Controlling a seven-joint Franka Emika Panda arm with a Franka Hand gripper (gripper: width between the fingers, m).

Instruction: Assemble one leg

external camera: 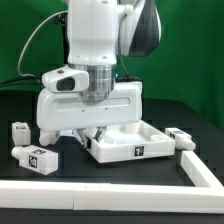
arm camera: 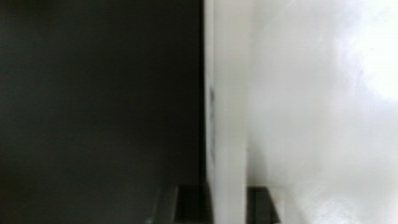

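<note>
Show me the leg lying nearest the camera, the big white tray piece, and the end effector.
leg (external camera: 36, 156): exterior view, tagged side face.
white tray piece (external camera: 128, 150): exterior view, front wall.
end effector (external camera: 88, 133): exterior view, low beside the tray; fingertips hidden.

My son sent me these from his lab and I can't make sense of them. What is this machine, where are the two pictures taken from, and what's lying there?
It is a robot arm; its white gripper sits low over a square white tray-like furniture piece. One picture is from a camera standing nearby. The blurry one is from a camera on the wrist, pressed close to a white surface. Small tagged white legs lie on the black table. Whether anything is held cannot be seen.
</note>
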